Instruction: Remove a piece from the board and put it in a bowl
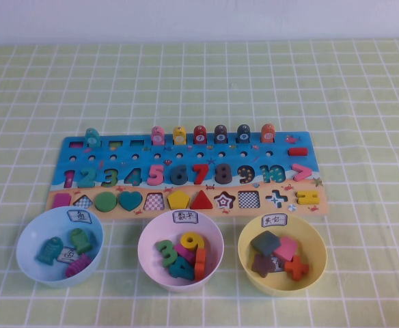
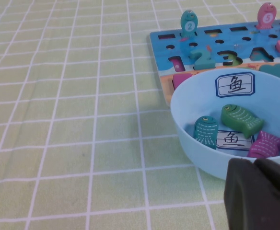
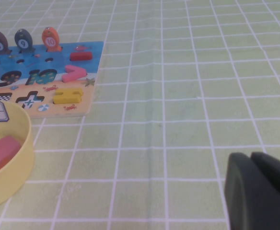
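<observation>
The pink numeral 5 point(image 1: 156, 175) sits in its slot in the number row of the long blue and tan board point(image 1: 283, 145). The pale pink-lilac bowl point(image 1: 149, 232) stands in front of the board's middle and holds several numerals. Neither arm shows in the high view. My left gripper point(image 2: 255, 164) is shut and empty, low over the cloth beside the light blue bowl point(image 2: 188, 100); the board's left end point(image 2: 221, 42) lies beyond. My right gripper point(image 3: 251, 157) is shut and empty over bare cloth, off the board's right end point(image 3: 94, 48).
The light blue bowl point(image 1: 27, 236) with fish pieces stands at front left. The yellow bowl point(image 1: 317, 239) with shape pieces stands at front right, its rim in the right wrist view point(image 3: 20, 177). Fish pegs stand along the board's far edge. A green checked cloth covers the table.
</observation>
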Action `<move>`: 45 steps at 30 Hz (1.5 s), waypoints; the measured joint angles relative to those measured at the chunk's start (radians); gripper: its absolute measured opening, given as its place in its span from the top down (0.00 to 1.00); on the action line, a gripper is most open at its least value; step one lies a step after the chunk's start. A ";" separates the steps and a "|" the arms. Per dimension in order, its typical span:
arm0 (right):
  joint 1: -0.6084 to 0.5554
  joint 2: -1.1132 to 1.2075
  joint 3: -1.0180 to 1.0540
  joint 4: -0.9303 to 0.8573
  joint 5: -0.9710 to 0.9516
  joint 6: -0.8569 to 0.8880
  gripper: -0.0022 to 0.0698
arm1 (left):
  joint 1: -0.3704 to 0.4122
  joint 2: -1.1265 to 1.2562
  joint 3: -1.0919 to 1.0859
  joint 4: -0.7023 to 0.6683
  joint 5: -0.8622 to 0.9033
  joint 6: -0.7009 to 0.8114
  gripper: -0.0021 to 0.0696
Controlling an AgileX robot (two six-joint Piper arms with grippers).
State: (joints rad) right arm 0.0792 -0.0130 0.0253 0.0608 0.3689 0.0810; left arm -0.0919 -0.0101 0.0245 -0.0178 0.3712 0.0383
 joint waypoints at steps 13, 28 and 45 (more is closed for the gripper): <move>0.000 0.000 0.000 0.000 0.000 0.000 0.99 | 0.000 0.000 0.002 -0.694 -0.224 -0.217 0.98; 0.000 0.000 0.000 0.000 0.000 0.000 0.99 | -0.002 0.106 -0.237 -0.594 0.106 -0.054 0.98; 0.000 0.000 0.000 0.000 0.000 0.000 0.99 | -0.002 0.950 -1.084 -0.173 0.625 0.186 0.98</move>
State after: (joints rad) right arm 0.0792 -0.0130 0.0253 0.0608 0.3689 0.0810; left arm -0.0937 0.9401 -1.0594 -0.1909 0.9965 0.2239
